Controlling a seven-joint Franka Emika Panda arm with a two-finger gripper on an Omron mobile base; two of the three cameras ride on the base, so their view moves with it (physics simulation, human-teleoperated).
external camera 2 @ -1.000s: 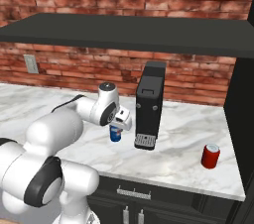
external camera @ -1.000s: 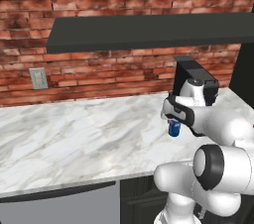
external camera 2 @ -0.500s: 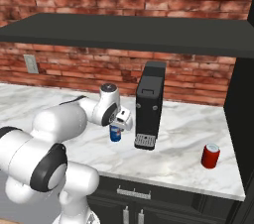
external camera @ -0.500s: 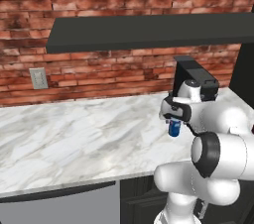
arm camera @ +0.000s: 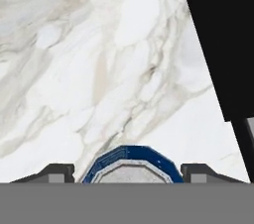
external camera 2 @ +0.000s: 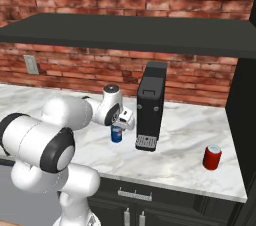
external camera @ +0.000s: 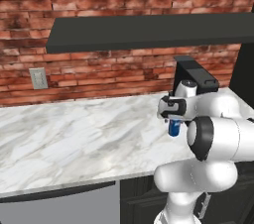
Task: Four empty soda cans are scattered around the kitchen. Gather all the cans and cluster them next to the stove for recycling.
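A blue soda can [external camera: 173, 128] stands upright on the white marble counter [external camera: 74, 139], just left of a black machine. My gripper [external camera: 173, 120] points straight down over the blue can [external camera 2: 116, 134]. In the hand view its silver top and blue rim [arm camera: 131, 163] sit between my two fingertips [arm camera: 62, 172], which stand close on either side; whether they press on it I cannot tell. A red soda can [external camera 2: 212, 157] stands upright on the counter's right end. The stove is out of view.
A tall black machine [external camera 2: 151, 105] stands right beside the blue can, against the brick wall. A dark shelf [external camera: 149, 32] hangs over the counter. A wall socket [external camera: 37, 78] is at the left. A dark tall cabinet [external camera 2: 245, 120] bounds the counter's right end.
My arm's elbow and bulk have risen while the hand stayed over the blue can. The can has not moved.
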